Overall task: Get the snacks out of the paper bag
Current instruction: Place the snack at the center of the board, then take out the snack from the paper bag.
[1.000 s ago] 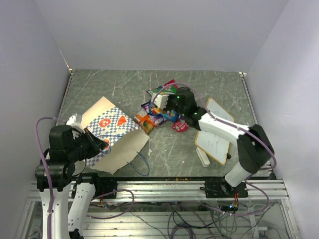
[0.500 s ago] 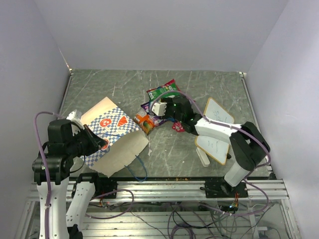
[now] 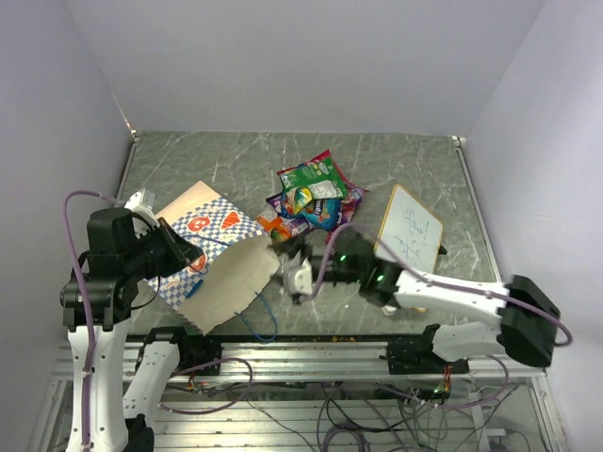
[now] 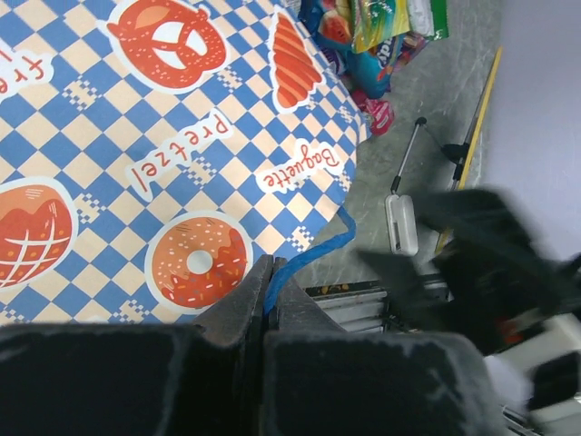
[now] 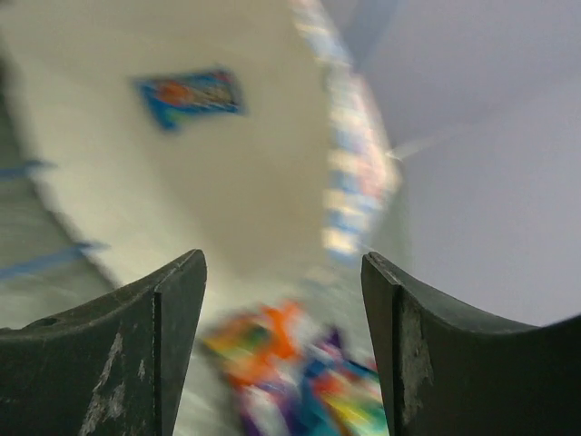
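Note:
The blue-and-white checkered paper bag (image 3: 212, 240) lies on its side at the left, its cream mouth (image 3: 236, 282) facing right. My left gripper (image 4: 270, 289) is shut on its thin blue string handle (image 4: 318, 252), holding that edge up. The left gripper (image 3: 191, 262) sits over the bag's left side. The snacks (image 3: 311, 193) lie in a heap on the table, right of the bag. They show as a blur (image 5: 300, 381) in the right wrist view and at the top edge (image 4: 381, 36) of the left wrist view. My right gripper (image 3: 287, 268) hovers open and empty by the bag's mouth (image 5: 182, 163).
A wood-framed whiteboard (image 3: 407, 231) lies at the right, a white marker (image 4: 400, 222) near it. A loose blue handle loop (image 3: 268, 315) trails toward the table's front edge (image 3: 330, 334). A small blue-and-orange patch (image 5: 191, 91) shows on the cream paper, too blurred to identify.
My right gripper has opened and swung from the snack heap down to the bag's mouth, leaving a green packet on the heap. The left arm has raised the bag's edge slightly.

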### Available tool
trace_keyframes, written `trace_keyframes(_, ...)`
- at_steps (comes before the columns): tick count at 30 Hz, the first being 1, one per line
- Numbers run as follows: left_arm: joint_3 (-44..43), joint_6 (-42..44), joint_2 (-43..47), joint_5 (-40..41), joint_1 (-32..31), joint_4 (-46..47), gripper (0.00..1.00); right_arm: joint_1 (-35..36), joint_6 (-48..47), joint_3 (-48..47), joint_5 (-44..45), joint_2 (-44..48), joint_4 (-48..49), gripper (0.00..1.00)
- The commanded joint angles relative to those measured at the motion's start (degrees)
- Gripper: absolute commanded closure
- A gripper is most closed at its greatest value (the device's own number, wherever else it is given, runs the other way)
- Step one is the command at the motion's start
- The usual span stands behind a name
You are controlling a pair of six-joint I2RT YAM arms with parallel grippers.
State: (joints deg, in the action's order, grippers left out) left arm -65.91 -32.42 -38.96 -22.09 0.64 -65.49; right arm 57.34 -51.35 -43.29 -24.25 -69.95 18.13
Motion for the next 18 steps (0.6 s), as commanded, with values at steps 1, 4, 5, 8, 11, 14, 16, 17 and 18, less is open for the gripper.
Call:
trace_keyframes(1,-3.8,2.6,-0.5,-1.7,-0.1,1.7,0.93,9.2,15.9,6.0,-2.4,-9.7,20.1,0.32)
trace_keyframes(4,-4.8,2.9,-1.0,-2.2,-0.1,1.5,0.93,13.2,22.9,3.4,4.8,-20.9,31.9,0.32)
trace_keyframes(5,-5.1,2.8,-1.1,-2.5,-0.2,1.6,0.93,14.0,24.9,1.5,7.6,-25.0,35.2,0.32)
trace_keyframes(8,-6.3,2.5,-1.9,-3.6,-0.1,2.0,0.93,15.2,31.3,-5.0,15.4,-35.8,40.9,0.32)
trace_keyframes(11,-7.3,2.6,-2.9,-4.7,-0.2,1.9,0.93,15.3,36.1,-11.3,21.4,-43.2,43.9,0.32)
trace_keyframes(14,-6.8,2.0,-3.1,-6.1,-0.2,3.4,0.93,15.3,36.8,-17.2,23.5,-48.9,42.9,0.31)
trace_keyframes(16,-6.2,1.3,-3.0,-7.5,-0.2,4.8,0.93,15.2,38.9,-20.2,24.4,-52.5,43.2,0.3)
trace_keyframes(17,-6.1,1.2,-3.0,-8.4,-0.2,5.5,0.93,15.1,40.6,-21.6,24.6,-53.9,43.4,0.29)
trace_keyframes(18,-6.1,1.1,-3.2,-9.1,-0.1,5.9,0.93,14.9,41.8,-22.9,23.9,-55.2,43.3,0.29)
